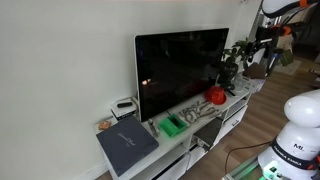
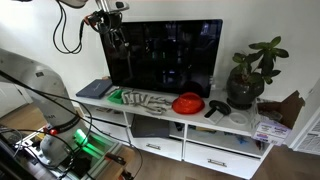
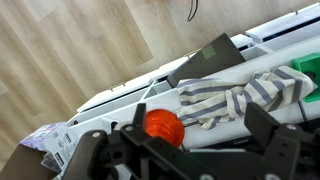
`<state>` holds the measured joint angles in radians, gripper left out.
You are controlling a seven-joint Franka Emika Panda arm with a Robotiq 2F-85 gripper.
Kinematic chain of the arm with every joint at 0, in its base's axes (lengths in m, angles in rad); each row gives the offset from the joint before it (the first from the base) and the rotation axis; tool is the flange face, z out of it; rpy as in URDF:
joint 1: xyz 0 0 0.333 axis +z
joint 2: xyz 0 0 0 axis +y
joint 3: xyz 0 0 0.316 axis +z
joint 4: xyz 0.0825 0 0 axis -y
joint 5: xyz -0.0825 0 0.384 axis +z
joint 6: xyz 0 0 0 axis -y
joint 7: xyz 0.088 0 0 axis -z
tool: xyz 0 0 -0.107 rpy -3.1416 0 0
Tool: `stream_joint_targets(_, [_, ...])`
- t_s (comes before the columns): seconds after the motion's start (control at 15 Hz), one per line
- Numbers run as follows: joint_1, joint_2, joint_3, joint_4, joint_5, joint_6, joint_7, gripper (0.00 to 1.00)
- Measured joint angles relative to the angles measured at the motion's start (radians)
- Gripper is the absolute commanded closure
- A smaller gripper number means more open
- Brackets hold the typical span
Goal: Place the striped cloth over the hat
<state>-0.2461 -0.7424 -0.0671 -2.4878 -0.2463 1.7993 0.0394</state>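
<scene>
The striped cloth (image 3: 240, 98) lies crumpled on the white TV console, grey and off-white, next to the red hat (image 3: 165, 125). Both exterior views show the cloth (image 2: 145, 100) (image 1: 200, 110) and the hat (image 2: 187, 103) (image 1: 216, 95) in front of the TV. The cloth and the hat are close together, and the hat is uncovered. My gripper (image 3: 200, 140) is open and empty. It hangs high above the console, over the hat and cloth, and touches nothing. It shows in both exterior views (image 2: 115, 35) (image 1: 263, 50).
A TV (image 2: 165, 55) stands at the back of the console (image 2: 240, 122). A green box (image 2: 115, 97) and a flat dark grey pad (image 2: 95, 88) lie beyond the cloth. A potted plant (image 2: 250, 80) and a small black object (image 2: 218, 108) are beyond the hat.
</scene>
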Motion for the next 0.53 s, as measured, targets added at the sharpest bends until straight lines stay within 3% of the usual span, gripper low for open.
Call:
stream_joint_targets(0.33, [0.004,0.001,-0.001,-0.001,0.001,0.001,0.000,0.00])
stream_joint_targets(0.53, [0.049,0.007,0.002,-0.033,0.031,0.020,0.012,0.00])
